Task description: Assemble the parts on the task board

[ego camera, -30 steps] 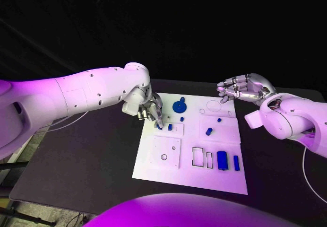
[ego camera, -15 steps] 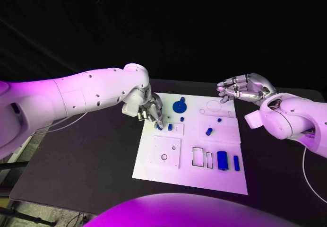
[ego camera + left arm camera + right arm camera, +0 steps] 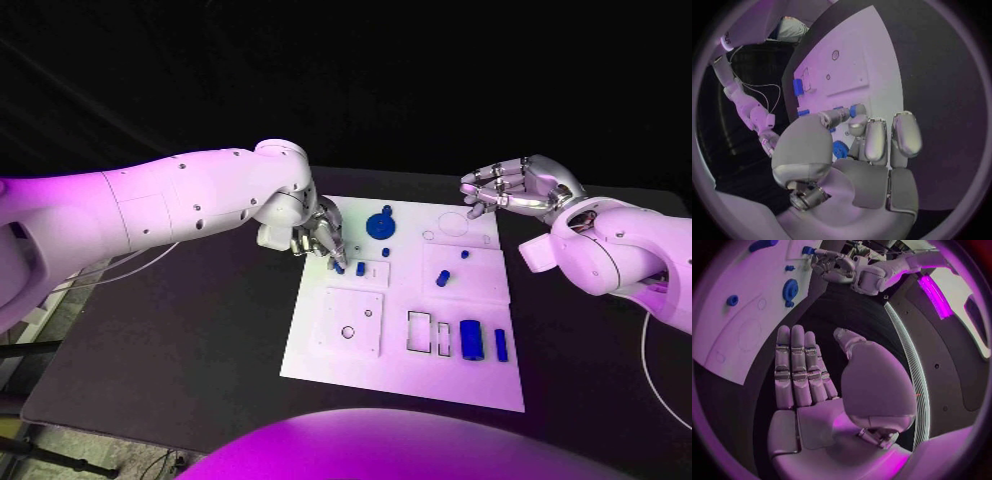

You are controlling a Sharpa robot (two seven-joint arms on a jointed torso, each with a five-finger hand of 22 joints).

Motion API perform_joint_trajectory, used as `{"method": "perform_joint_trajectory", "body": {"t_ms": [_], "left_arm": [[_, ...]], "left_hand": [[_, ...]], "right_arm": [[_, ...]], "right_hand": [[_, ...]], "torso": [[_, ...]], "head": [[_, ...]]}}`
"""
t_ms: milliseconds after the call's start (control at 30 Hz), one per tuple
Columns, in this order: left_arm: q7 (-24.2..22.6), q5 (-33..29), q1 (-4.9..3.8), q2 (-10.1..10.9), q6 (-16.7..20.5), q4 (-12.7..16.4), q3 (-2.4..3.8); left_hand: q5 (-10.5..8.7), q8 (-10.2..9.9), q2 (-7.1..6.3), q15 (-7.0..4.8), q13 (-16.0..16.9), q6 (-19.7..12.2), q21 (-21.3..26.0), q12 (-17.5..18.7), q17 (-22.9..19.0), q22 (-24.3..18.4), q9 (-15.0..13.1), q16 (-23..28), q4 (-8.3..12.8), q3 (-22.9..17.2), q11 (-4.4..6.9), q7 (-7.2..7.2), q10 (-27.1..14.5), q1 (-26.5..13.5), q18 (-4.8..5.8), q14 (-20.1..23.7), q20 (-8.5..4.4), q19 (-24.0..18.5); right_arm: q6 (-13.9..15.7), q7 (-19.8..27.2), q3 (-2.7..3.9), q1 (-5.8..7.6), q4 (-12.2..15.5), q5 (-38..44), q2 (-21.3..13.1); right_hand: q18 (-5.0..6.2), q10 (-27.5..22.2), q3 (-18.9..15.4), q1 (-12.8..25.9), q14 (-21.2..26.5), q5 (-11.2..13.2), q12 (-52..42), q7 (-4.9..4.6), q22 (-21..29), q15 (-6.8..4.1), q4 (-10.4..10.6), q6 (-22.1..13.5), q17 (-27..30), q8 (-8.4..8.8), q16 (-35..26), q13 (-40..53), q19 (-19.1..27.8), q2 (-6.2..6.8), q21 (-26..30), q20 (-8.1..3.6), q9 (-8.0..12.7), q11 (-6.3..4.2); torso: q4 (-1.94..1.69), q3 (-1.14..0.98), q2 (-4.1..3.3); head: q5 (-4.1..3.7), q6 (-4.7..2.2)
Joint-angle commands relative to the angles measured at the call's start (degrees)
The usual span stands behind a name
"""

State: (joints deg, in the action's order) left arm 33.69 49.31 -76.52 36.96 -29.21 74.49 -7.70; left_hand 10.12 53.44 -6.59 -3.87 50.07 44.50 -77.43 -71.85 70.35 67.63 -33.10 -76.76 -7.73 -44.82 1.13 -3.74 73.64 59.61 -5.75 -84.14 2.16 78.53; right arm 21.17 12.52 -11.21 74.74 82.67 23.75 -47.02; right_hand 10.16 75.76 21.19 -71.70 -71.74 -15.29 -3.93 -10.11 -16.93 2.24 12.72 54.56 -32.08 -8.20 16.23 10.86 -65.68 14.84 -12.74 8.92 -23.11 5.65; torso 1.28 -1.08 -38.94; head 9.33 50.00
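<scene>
Both arms reached in over the table, one hand low and one raised.

The left hand (image 3: 320, 236) hung fingers-down near the task board's (image 3: 346, 360) far left corner, fingertips pinched on a small blue part (image 3: 338, 266). The right hand (image 3: 516, 188) hovered above the far right corner, fingers apart and loosely curled, holding nothing; its wrist view showed the fingers side by side with the thumb set apart.

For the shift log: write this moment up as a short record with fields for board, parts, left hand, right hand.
board: white task board in the middle of the black table
parts: blue round piece at the far end; two blue cylinders near the front right
left hand: left hand over the board's far left corner, fingertips on a small blue piece
right hand: right hand raised beyond the far right corner, holding nothing
</scene>
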Motion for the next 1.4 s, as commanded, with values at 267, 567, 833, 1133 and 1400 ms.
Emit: {"method": "perform_joint_trajectory", "body": {"t_ms": [267, 567, 833, 1133, 1400], "left_arm": [[-1.4, -3.9, 0.97, 3.4, 7.7, 4.2, 0.07], [-2.3, -4.7, 1.36, 5.2, 10.9, 6.6, 0.11], [-2.6, -3.1, 1.53, 5.6, 12.8, 7.4, 0.13], [-1.9, -1.1, 1.57, 5.5, 11.3, 7.6, 0.14], [-1.0, -0.7, 1.58, 4.9, 7.4, 6.5, 0.14]], "left_hand": [[1.94, 0.1, -0.1, -0.54, 0.6, 0.9, -0.4, -0.3, 0.1, 0.3, -0.6, 0.1, 13.7, -12.9, 0.01, 0.45, 1.0, -1.4, 0.98, -1.1, -0.15, 0.6], [3.01, 0.1, -0.17, -0.63, 0.9, 1.2, -0.6, -0.4, 0.0, 0.7, -0.8, 0.1, 14.1, -13.1, 0.12, 0.56, 1.3, -1.9, 1.05, -1.2, -0.24, 0.8], [3.33, 0.1, -0.21, -0.66, 1.0, 1.3, -0.7, -0.5, 0.1, 0.7, -0.9, 0.1, 14.2, -13.1, 0.16, 0.6, 1.4, -2.0, 1.06, -1.2, -0.27, 0.9], [4.05, 0.0, -0.31, -0.74, 1.5, 1.5, -0.9, -0.7, 0.1, 1.2, -1.0, 0.1, 14.5, -13.2, 0.24, 0.67, 1.8, -2.2, 1.15, -1.2, -0.34, 1.1], [4.08, 0.0, -0.34, -0.75, 1.6, 1.5, -1.0, -0.8, 0.1, 1.3, -1.1, 0.1, 14.5, -13.2, 0.24, 0.67, 1.8, -2.3, 1.18, -1.2, -0.35, 1.2]], "right_arm": [[-0.6, 0.5, 0.01, -0.07, 0.1, 0.1, -0.2], [-0.5, 0.5, 0.01, -0.07, 0.2, 0.1, -0.3], [-0.5, 0.5, 0.01, -0.07, 0.2, 0.1, -0.4], [-0.5, 0.5, 0.01, -0.08, 0.2, 0.1, -0.4], [-0.5, 0.5, 0.01, -0.09, 0.2, 0.1, -0.4]], "right_hand": [[0.31, -0.2, -0.4, -0.4, -0.2, 0.1, -0.2, 0.13, 0.1, 0.24, 0.0, -0.4, 0.0, -0.29, -0.2, -0.1, -0.2, -0.21, 0.2, -0.02, 0.0, -0.01], [0.31, -0.2, -0.4, -0.4, -0.2, 0.1, -0.2, 0.13, 0.1, 0.24, 0.0, -0.4, 0.0, -0.29, -0.2, -0.1, -0.2, -0.21, 0.2, -0.02, 0.0, -0.01], [0.31, -0.2, -0.4, -0.4, -0.2, 0.1, -0.2, 0.13, 0.1, 0.24, 0.0, -0.4, 0.0, -0.29, -0.2, -0.1, -0.2, -0.21, 0.2, -0.02, 0.0, -0.01], [0.31, -0.2, -0.4, -0.4, -0.2, 0.1, -0.2, 0.13, 0.1, 0.24, 0.0, -0.4, 0.0, -0.29, -0.2, -0.1, -0.2, -0.21, 0.2, -0.02, 0.0, -0.01], [0.31, -0.2, -0.4, -0.4, -0.2, 0.1, -0.2, 0.13, 0.1, 0.24, 0.0, -0.4, 0.0, -0.29, -0.2, -0.1, -0.2, -0.21, 0.2, -0.02, 0.0, -0.01]], "torso": [[0.03, 0.03, -0.08], [-0.04, -0.03, 0.02], [0.05, 0.0, -0.07], [-0.01, -0.05, -0.02], [0.07, 0.01, -0.06]], "head": [[-0.27, 0.0], [-0.25, 0.0], [-0.32, 0.0], [-0.28, 0.0], [-0.24, 0.0]]}}
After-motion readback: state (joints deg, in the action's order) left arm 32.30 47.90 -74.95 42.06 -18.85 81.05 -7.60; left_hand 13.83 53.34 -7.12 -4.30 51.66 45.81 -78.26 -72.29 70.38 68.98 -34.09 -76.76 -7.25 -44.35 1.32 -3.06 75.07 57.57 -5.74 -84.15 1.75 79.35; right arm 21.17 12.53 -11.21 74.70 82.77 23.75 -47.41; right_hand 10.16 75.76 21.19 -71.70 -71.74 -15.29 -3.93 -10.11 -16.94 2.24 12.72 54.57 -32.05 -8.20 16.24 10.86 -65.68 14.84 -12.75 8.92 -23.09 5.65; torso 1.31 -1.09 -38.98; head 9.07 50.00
